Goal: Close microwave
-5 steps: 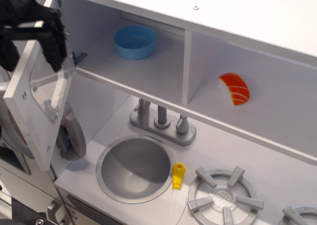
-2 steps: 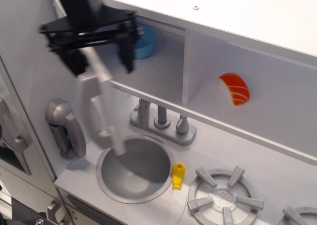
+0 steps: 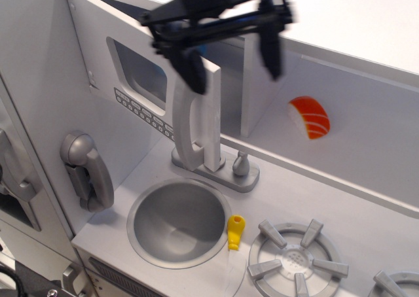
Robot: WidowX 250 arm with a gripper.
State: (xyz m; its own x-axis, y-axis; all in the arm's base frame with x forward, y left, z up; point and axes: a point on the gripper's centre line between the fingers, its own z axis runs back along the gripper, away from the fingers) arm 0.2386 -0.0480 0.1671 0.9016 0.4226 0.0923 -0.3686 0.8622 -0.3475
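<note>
The microwave door (image 3: 147,81) is a white panel with a clear rounded window, a row of small buttons (image 3: 141,110) and a tall grey bar handle (image 3: 190,130). It stands nearly shut, with its free edge still a little out from the cabinet. My black gripper (image 3: 232,48) is open, blurred by motion. Its two fingers straddle the door's free top edge above the handle, one finger (image 3: 190,65) in front of the door and the other beyond it. The blue bowl inside is almost hidden behind the door.
An orange sushi piece (image 3: 309,117) lies in the doorless cubby at right. A grey handset (image 3: 88,169) hangs on the left wall. Below are the faucet (image 3: 229,169), round sink (image 3: 178,222), a yellow object (image 3: 236,231) and a stove burner (image 3: 294,258).
The door has swung from wide open at the left to nearly shut. My gripper has travelled right with its edge, from the far left to the middle. The blue bowl is now covered.
</note>
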